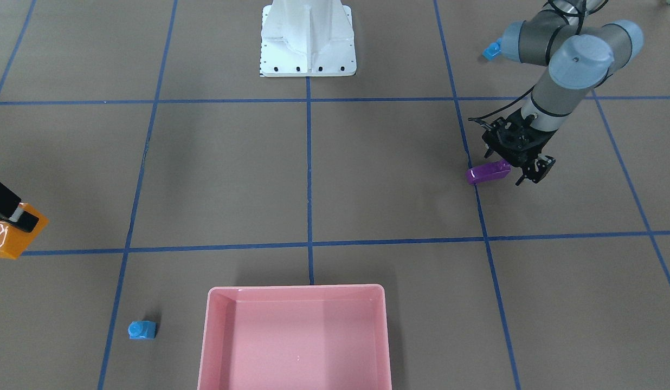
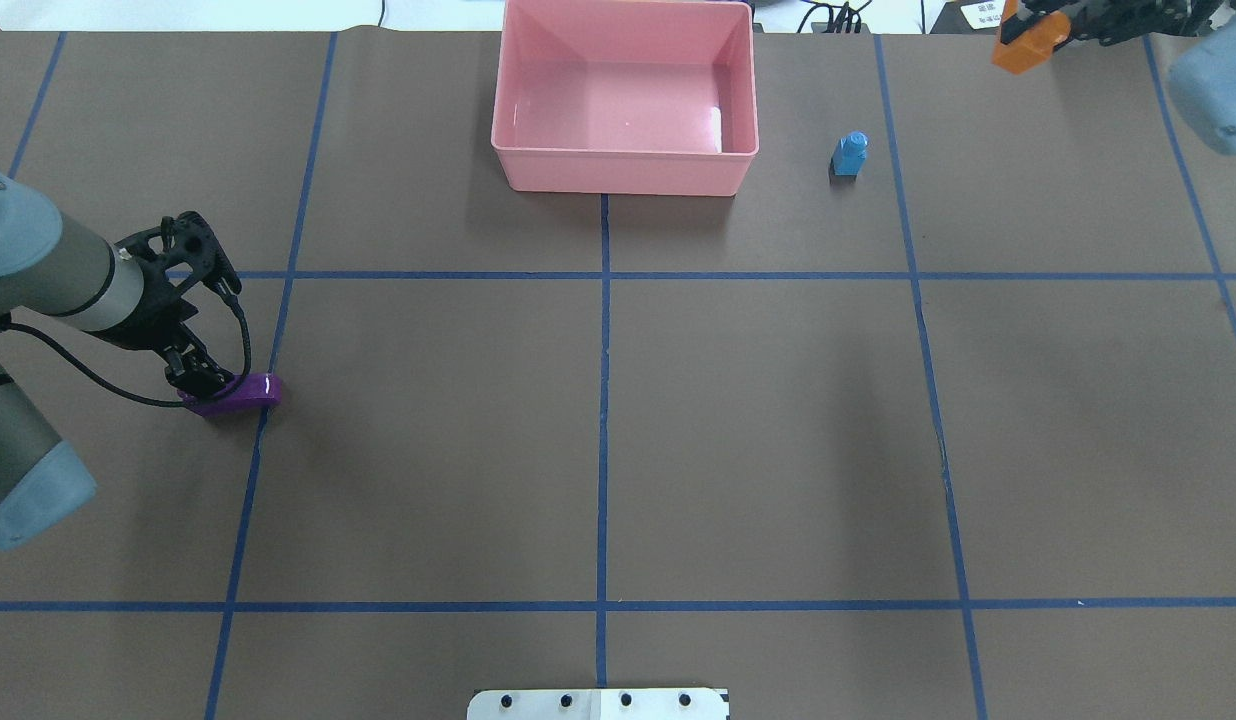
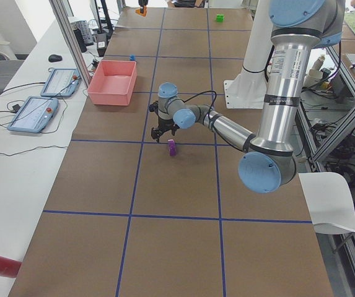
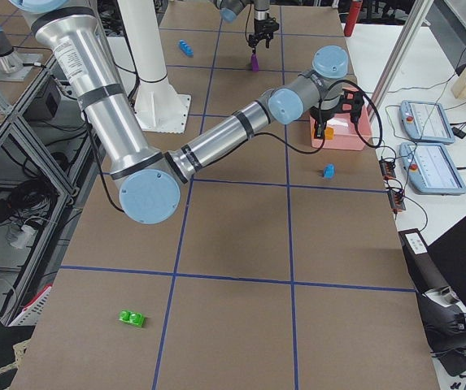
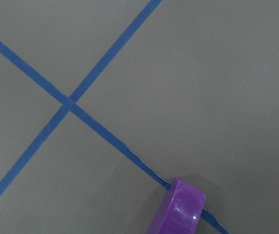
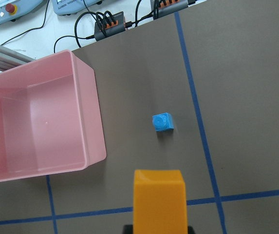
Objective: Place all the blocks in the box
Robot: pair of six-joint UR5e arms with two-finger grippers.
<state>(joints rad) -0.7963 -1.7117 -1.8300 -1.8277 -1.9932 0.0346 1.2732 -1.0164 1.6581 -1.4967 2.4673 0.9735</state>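
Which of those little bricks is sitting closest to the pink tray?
The small blue one-stud brick, standing alone just beside the tray; the others are farther off.

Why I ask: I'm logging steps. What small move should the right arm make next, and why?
Probably shift the right gripper sideways toward the box until it is over the box's floor. Its orange block hangs above bare table, outside the box's wall, so letting go here would likely miss.

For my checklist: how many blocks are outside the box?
5: orange in right gripper, purple at left gripper, small blue beside box, long blue near left arm, green at right end of table.
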